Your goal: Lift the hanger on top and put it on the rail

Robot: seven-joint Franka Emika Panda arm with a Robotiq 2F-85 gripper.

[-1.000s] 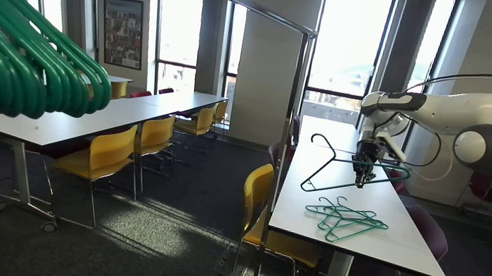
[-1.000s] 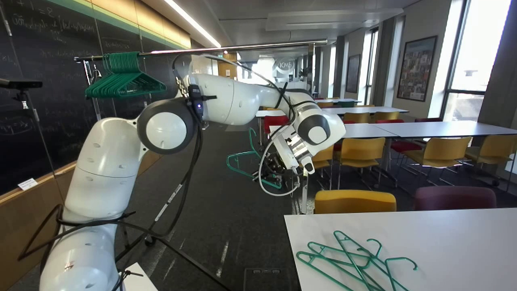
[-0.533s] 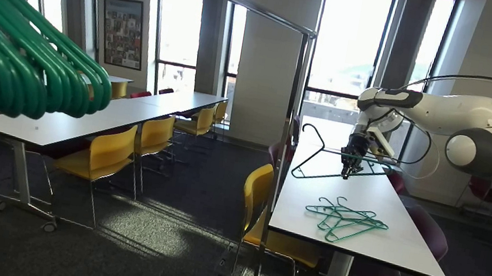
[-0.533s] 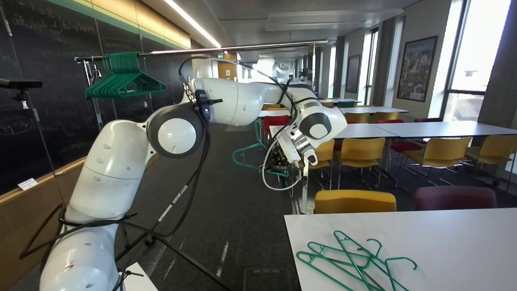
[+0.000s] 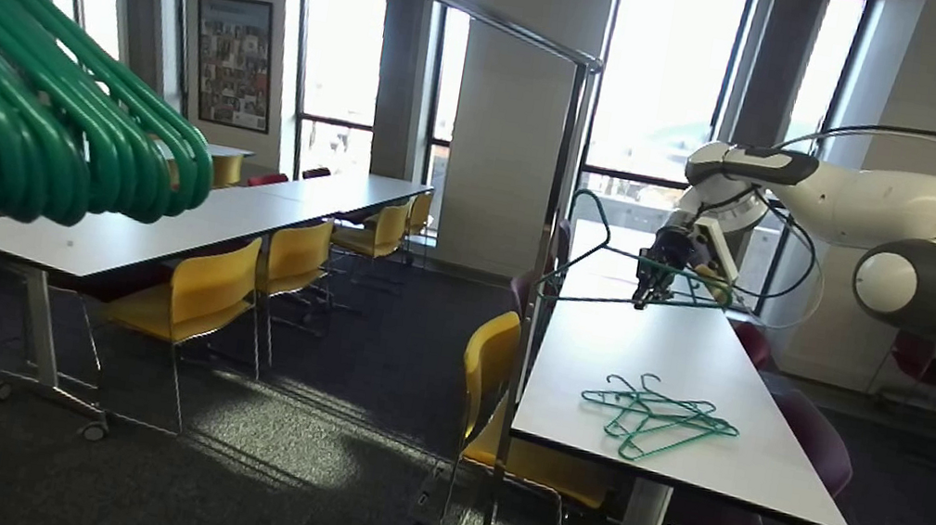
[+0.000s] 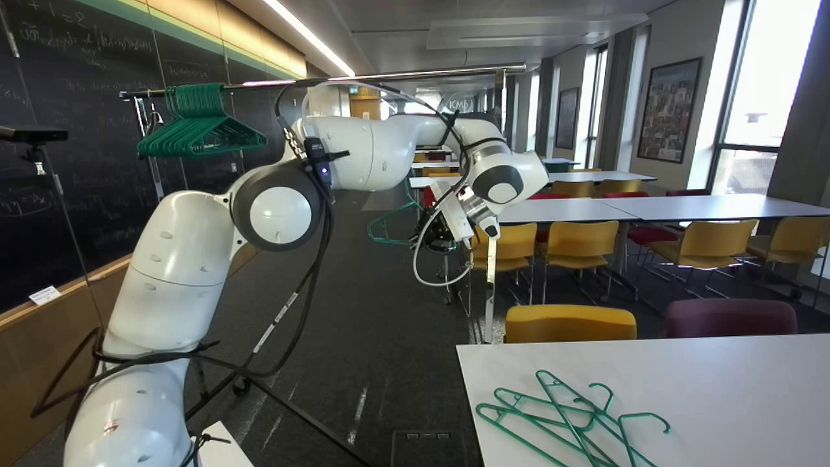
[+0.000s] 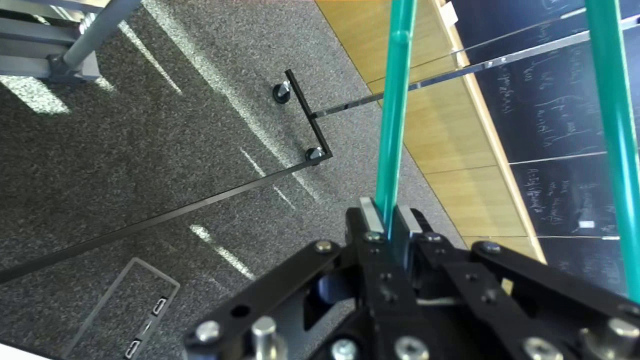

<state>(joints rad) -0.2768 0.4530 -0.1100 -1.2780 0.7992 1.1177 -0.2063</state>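
Hanger (image 7: 395, 110) apart from bunched hangers (image 6: 194, 130)

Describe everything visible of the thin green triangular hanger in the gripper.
Thin, glossy and plastic-looking, the green triangular hanger has straight bars and an open hook. The black gripper is shut on one bar, holding it tilted in the air, hook uppermost, lower than the long silver-grey metal rail. One corner overlaps a slim metal upright in an exterior view; contact can't be judged.

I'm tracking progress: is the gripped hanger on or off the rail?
Off: the tool grips the hanger, and an exterior view shows its hook below the rail.
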